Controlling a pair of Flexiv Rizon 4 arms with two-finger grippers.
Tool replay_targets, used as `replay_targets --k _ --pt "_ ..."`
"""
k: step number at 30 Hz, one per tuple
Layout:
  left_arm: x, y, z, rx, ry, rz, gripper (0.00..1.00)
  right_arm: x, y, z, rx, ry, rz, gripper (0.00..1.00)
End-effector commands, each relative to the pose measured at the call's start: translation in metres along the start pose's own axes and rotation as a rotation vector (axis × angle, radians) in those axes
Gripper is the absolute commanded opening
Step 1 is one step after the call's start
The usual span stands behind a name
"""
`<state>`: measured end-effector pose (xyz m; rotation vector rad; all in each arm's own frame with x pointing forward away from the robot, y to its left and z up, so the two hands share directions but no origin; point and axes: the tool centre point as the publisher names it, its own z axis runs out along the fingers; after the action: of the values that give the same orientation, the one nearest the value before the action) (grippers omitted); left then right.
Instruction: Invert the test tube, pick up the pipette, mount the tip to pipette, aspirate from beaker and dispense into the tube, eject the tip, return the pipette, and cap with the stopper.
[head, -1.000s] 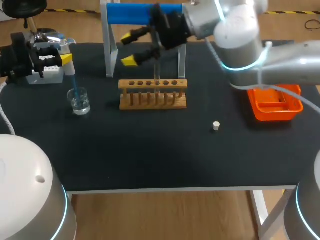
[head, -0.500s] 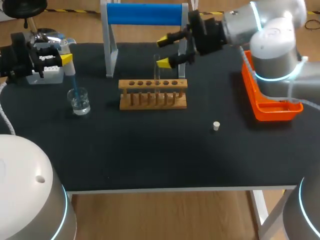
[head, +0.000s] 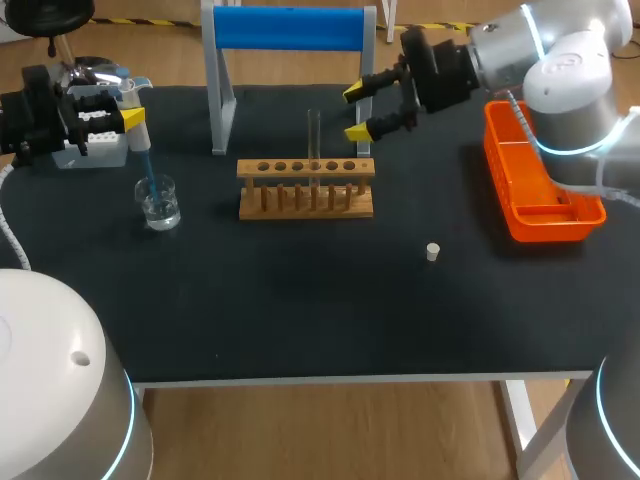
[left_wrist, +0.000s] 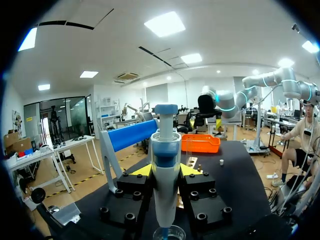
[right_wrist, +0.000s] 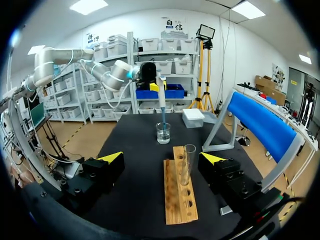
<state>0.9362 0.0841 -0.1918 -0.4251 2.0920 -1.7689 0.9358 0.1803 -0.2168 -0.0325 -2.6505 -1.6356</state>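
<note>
Withdrawn rightward, the right gripper (head: 357, 112) is spread empty, so the upright test tube (head: 314, 140) is judged ready; the pipette (left_wrist: 165, 155), dipped in the beaker (head: 160, 205), is clamped by the left gripper (head: 133, 115).

Right hand (head: 355, 112) farther from test tube (head: 314, 140)

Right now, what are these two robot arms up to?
The left gripper holds a pipette upright, with its blue tip down in the small beaker near the table's left side. The right gripper hangs open and empty beside a test tube that stands upright in the wooden rack, without touching it. A small white stopper lies loose on the table, so the tube is not yet capped.
</note>
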Motion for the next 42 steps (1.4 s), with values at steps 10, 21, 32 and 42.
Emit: replay_targets --k 10,21,32,42 --pt "0.0 0.0 0.0 -0.001 -0.002 0.0 0.0 -0.029 -0.028 0.031 0.099 0.043 -0.048 1.0" --pt "0.0 0.0 0.0 -0.001 -0.002 0.0 0.0 -0.048 -0.047 0.052 0.16 0.031 -0.078 1.0" --pt "0.0 0.0 0.0 -0.001 -0.002 0.0 0.0 -0.053 -0.053 0.072 0.224 0.005 -0.132 1.0" --pt "0.0 0.0 0.0 -0.001 -0.002 0.0 0.0 -0.053 -0.056 0.086 0.243 0.006 -0.139 1.0"
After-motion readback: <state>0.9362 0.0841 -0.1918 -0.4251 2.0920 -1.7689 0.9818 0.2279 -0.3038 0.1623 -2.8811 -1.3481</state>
